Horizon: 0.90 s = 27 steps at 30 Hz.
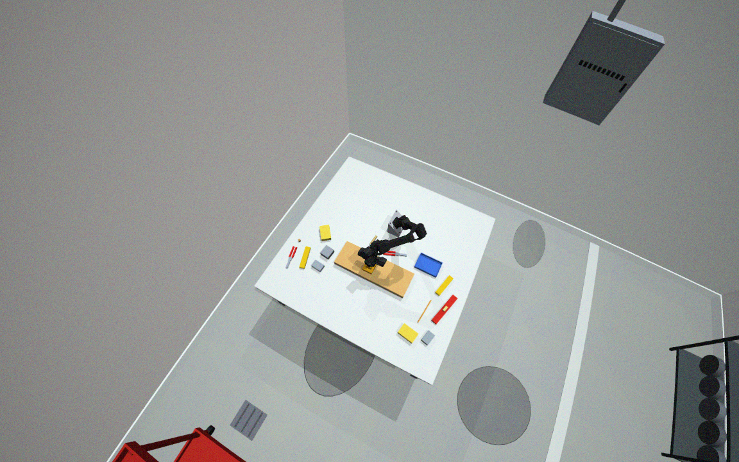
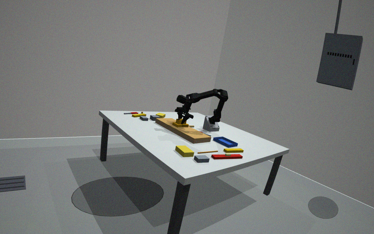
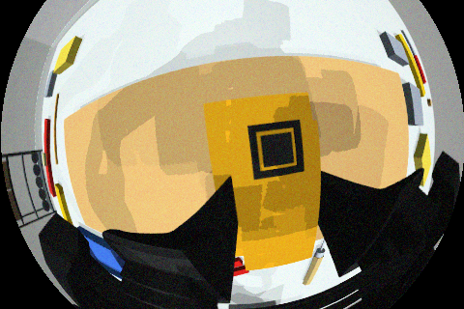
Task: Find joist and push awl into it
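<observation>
My gripper [image 1: 370, 264] [image 2: 181, 121] [image 3: 269, 177] is shut on the orange-yellow stud finder [image 1: 367, 269] [image 2: 180, 125] [image 3: 224, 140]. The stud finder sits flat on or just over the tan floor panel [image 1: 392, 281] [image 2: 197, 136] [image 3: 137, 154], left of its middle in the top view. The black square on its top shows no lit mark. The awl [image 1: 373, 238] [image 2: 192, 126] [image 3: 313, 267] lies beside the panel on the arm base's side, its wooden handle showing. The blue tray [image 1: 424, 272] [image 2: 222, 144] [image 3: 103, 252] shows no object in it. The joist is hidden.
Red-handled pliers [image 1: 390, 253] [image 3: 239, 266] lie between panel and arm base. Beyond the tray are a yellow bar [image 1: 444, 285], a red level [image 1: 437, 317], a pencil [image 1: 424, 311] and blocks [image 1: 407, 333]. More blocks [image 1: 326, 251] and a second red-handled tool [image 1: 292, 253] lie past the panel's other end.
</observation>
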{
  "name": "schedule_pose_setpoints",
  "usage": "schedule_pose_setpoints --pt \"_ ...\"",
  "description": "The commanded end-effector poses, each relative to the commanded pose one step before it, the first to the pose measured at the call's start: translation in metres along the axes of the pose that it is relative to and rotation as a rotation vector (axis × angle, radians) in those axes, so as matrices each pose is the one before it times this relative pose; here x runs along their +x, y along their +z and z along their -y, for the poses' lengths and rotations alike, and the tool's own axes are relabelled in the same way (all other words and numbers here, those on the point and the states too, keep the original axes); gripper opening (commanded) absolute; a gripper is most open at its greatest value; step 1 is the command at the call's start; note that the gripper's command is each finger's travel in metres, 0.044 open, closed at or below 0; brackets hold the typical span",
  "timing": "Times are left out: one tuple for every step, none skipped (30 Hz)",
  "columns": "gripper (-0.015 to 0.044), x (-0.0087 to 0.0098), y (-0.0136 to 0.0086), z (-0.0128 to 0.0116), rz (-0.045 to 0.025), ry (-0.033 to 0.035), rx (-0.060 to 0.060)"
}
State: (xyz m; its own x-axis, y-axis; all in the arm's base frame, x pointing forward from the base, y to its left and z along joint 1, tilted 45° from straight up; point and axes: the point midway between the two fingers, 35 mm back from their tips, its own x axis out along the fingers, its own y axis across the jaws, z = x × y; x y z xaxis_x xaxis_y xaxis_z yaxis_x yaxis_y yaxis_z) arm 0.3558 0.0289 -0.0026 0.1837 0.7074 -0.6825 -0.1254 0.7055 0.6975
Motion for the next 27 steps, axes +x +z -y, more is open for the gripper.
schedule_pose_setpoints --pt "0.0000 -0.00036 -0.00079 0.01921 -0.00145 -0.00478 0.0007" --pt "0.0000 -0.00004 -0.00001 0.00375 0.00005 -0.00023 -0.0001" --pt "0.0000 -0.00004 0.00000 0.00375 0.00005 -0.00023 -0.0001" --pt "0.0000 -0.00004 0.00000 0.00375 0.00005 -0.00023 -0.0001" --pt "0.0000 -0.00004 0.00000 0.00375 0.00005 -0.00023 -0.0001" --pt "0.0000 -0.00004 0.00000 0.00375 0.00005 -0.00023 -0.0001" --pt "0.0000 -0.00004 0.00000 0.00375 0.00005 -0.00024 -0.0001" --pt "0.0000 -0.00004 0.00000 0.00375 0.00006 -0.00024 -0.0001" --pt "0.0000 -0.00004 0.00000 0.00375 0.00006 -0.00024 -0.0001" --pt "0.0000 -0.00004 0.00000 0.00375 0.00006 -0.00024 -0.0001" --pt "0.0000 -0.00005 0.00000 0.00375 0.00006 -0.00024 -0.0001" --pt "0.0000 -0.00005 0.00000 0.00375 0.00006 -0.00024 -0.0001" --pt "0.0000 -0.00005 0.00000 0.00375 0.00006 -0.00025 -0.0001" --pt "0.0000 -0.00005 0.00000 0.00375 0.00006 -0.00025 -0.0001" --pt "0.0000 -0.00005 0.00000 0.00375 0.00006 -0.00025 -0.0001" --pt "0.0000 -0.00005 0.00000 0.00375 0.00006 -0.00025 -0.0001" --pt "0.0000 -0.00005 0.00000 0.00375 0.00006 -0.00025 -0.0001" --pt "0.0000 -0.00005 0.00000 0.00375 0.00006 -0.00025 -0.0001" --pt "0.0000 -0.00006 0.00000 0.00375 0.00006 -0.00026 -0.0001" --pt "0.0000 -0.00006 0.00000 0.00374 0.00006 -0.00026 -0.0001" --pt "0.0000 -0.00006 0.00000 0.00374 0.00006 -0.00026 -0.0001" --pt "0.0000 -0.00006 0.00000 0.00374 0.00006 -0.00026 -0.0001" --pt "0.0000 -0.00006 0.00000 0.00374 0.00006 -0.00026 -0.0001" --pt "0.0000 -0.00006 0.00000 0.00374 0.00006 -0.00026 -0.0001" --pt "0.0000 -0.00006 0.00001 0.00374 0.00006 -0.00027 -0.0001" --pt "0.0000 -0.00006 0.00001 0.00374 0.00006 -0.00027 -0.0001" --pt "0.0000 -0.00006 0.00001 0.00374 0.00006 -0.00027 -0.0001"
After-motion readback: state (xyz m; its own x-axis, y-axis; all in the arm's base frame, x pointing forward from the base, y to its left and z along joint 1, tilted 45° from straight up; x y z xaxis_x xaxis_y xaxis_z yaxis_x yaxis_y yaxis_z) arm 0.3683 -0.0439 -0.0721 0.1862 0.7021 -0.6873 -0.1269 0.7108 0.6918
